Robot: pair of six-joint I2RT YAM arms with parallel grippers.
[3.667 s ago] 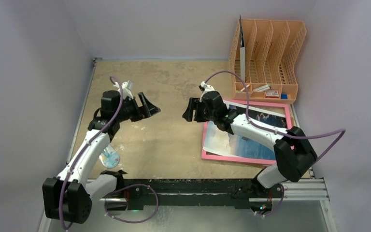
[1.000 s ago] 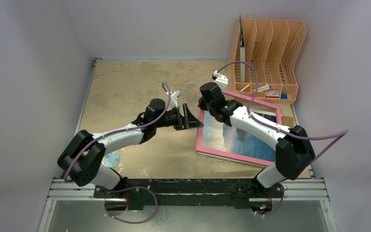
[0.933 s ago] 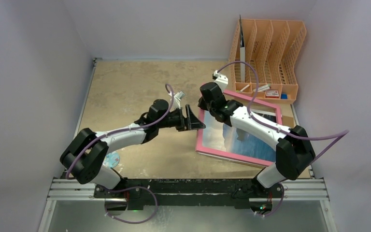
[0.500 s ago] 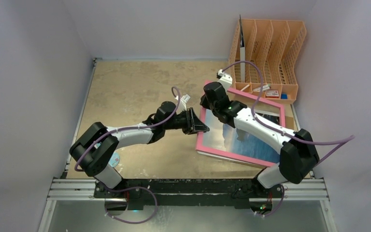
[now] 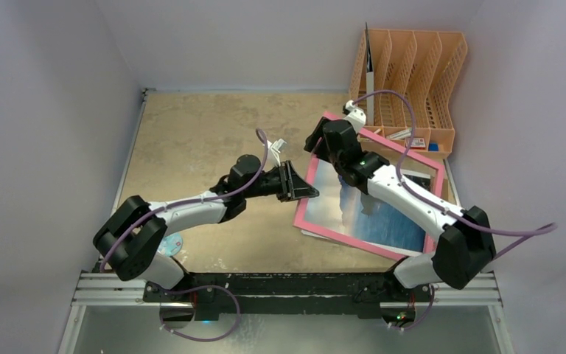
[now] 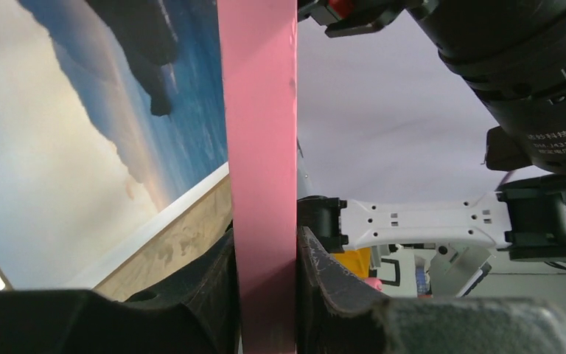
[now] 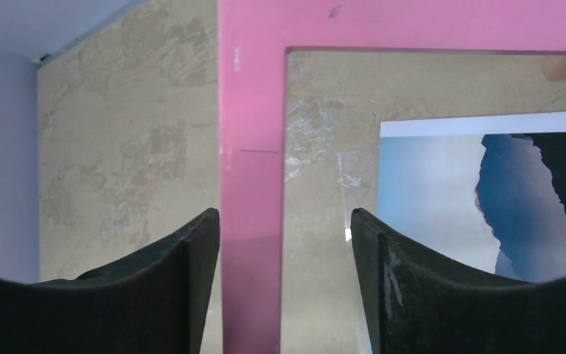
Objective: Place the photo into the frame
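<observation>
Newly released, the right gripper (image 7: 284, 243) spreads over the thin pink rectangular picture frame (image 5: 346, 237). The left gripper (image 6: 265, 251) pinches its left edge, with the blue seascape paper photo (image 5: 372, 214) beneath its pane.

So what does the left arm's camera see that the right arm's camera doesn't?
Only the left wrist view: the left gripper clamped on the frame edge, with the right arm beyond it. Only the right wrist view: the right gripper open, straddling the pink bar near a corner. Both: the pink frame, the photo of sea and cliffs, and some table.
</observation>
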